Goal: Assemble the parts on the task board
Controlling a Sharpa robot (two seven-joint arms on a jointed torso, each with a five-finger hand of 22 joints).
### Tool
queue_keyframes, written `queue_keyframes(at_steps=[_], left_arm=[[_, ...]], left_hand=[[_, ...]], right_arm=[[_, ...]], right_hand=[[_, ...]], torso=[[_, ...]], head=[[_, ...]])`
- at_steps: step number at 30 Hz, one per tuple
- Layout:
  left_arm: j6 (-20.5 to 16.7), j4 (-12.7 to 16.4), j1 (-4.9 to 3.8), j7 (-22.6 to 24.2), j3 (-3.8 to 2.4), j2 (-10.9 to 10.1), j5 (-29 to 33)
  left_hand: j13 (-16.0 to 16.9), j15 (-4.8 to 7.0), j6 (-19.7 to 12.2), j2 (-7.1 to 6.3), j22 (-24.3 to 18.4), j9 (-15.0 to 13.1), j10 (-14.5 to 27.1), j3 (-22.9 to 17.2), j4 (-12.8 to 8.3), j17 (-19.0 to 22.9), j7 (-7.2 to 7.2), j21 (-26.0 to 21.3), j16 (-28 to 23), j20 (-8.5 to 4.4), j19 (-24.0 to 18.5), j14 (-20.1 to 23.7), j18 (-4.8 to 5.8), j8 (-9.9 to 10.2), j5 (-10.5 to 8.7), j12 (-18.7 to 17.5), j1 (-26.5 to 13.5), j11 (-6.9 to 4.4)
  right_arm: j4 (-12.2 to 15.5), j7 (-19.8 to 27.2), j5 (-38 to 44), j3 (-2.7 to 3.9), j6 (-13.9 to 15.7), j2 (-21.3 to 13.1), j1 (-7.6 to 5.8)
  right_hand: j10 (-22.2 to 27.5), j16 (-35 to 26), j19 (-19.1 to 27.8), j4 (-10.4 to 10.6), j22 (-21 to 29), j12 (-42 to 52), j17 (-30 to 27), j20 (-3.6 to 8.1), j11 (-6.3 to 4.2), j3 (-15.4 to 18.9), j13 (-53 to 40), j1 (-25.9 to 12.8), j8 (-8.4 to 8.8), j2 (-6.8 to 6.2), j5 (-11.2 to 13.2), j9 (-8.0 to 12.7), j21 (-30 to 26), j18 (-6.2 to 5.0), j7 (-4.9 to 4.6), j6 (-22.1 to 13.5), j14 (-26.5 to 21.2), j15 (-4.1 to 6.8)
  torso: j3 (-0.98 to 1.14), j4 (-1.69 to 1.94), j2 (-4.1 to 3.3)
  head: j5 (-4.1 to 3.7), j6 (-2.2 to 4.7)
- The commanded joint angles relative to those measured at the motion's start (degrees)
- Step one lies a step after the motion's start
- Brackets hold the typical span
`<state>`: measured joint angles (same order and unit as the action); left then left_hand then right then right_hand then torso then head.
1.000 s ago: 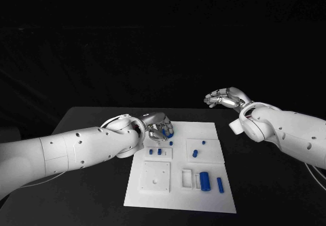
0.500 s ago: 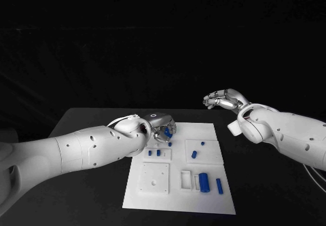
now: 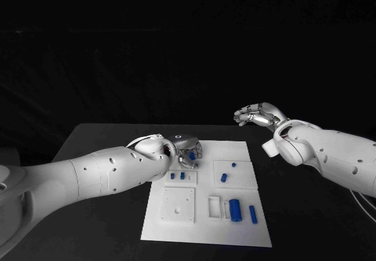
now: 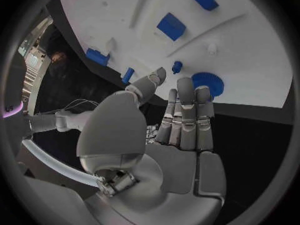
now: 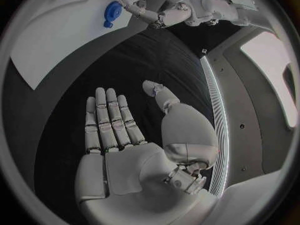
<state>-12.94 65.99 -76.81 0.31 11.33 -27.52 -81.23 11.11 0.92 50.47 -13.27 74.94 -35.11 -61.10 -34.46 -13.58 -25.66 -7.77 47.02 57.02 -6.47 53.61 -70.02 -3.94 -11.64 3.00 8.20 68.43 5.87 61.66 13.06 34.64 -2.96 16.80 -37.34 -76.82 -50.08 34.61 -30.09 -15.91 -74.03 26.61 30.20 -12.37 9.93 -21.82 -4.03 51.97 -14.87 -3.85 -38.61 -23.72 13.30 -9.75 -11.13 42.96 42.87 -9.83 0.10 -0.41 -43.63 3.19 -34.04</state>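
The left hand [image 3: 186,149] hovers over the board's [image 3: 243,228] far edge beside a blue gear [image 4: 207,84], fingers extended, holding nothing. The right hand [image 3: 258,115] hangs open, well off the board.

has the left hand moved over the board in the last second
Yes. The left hand has moved down toward the task board, and the wrist has rolled over it; a blue gear lies just beyond its fingertips.

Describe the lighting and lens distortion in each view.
Head view: the task board is bright against a black table and backdrop. Left wrist view: fisheye bends the board's edges behind the left hand. Right wrist view: the right hand is evenly lit, with curved edges.
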Motion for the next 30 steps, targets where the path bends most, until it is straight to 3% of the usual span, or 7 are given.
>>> queue_keyframes(at_steps=[1, 16, 30], left_arm=[[2.4, -0.4, 0.09, 1.2, -0.02, 0.3, -0.4], [2.8, -2.9, 1.52, -0.1, 0.11, 2.2, -1.3], [2.8, -4.3, 2.09, -0.6, 0.12, 2.4, -1.2]], left_hand=[[-0.2, -0.07, 0.7, 0.71, 0.1, 0.1, -0.7, 0.6, 0.0, -0.2, -0.21, 0.3, 0.3, 0.07, -0.3, 0.0, -1.82, -0.3, -0.16, -0.2, 0.0, -0.16], [-1.0, 0.54, 2.3, 3.77, 0.8, 0.9, -2.7, 0.8, -0.7, -2.4, -0.43, 1.3, 3.6, -0.53, 0.6, -1.9, -1.89, -1.0, 0.01, -0.7, 1.3, -0.76], [-1.7, 0.64, 3.0, 5.21, 1.0, 2.1, -4.0, 0.5, 0.4, -4.4, -0.47, 2.2, 7.2, -0.75, 1.5, -2.6, -2.1, -1.0, 0.15, -1.2, 0.4, -0.84]], right_arm=[[0.2, 0.2, 0.0, 0.06, 0.1, -0.1, -0.03], [0.9, 0.2, 0.0, 0.07, 0.1, -0.4, -0.03], [1.1, 0.1, 0.0, 0.07, 0.2, -0.6, -0.03]], right_hand=[[-0.3, 0.4, -0.1, 0.0, -0.1, -0.2, -0.1, -0.41, 0.07, -0.1, 0.1, 0.1, -0.37, -0.23, 0.2, 0.1, -0.2, -0.79, -1.84, 0.1, -0.5, -0.02], [-0.3, 0.4, -0.1, 0.0, -0.1, -0.2, -0.1, -0.42, 0.08, -0.1, 0.1, 0.1, -0.38, -0.21, 0.2, 0.1, -0.2, -0.8, -1.84, 0.1, -0.5, -0.03], [-0.3, 0.4, -0.1, 0.0, -0.2, -0.2, -0.1, -0.42, 0.07, -0.1, 0.1, 0.1, -0.41, -0.2, 0.3, 0.1, -0.2, -0.81, -1.83, 0.1, -0.5, -0.02]], torso=[[0.03, 0.02, 0.05], [-0.01, -0.11, -0.03], [-0.01, 0.03, 0.03]], head=[[-0.02, -0.11], [-0.11, -0.26], [-0.41, -0.7]])
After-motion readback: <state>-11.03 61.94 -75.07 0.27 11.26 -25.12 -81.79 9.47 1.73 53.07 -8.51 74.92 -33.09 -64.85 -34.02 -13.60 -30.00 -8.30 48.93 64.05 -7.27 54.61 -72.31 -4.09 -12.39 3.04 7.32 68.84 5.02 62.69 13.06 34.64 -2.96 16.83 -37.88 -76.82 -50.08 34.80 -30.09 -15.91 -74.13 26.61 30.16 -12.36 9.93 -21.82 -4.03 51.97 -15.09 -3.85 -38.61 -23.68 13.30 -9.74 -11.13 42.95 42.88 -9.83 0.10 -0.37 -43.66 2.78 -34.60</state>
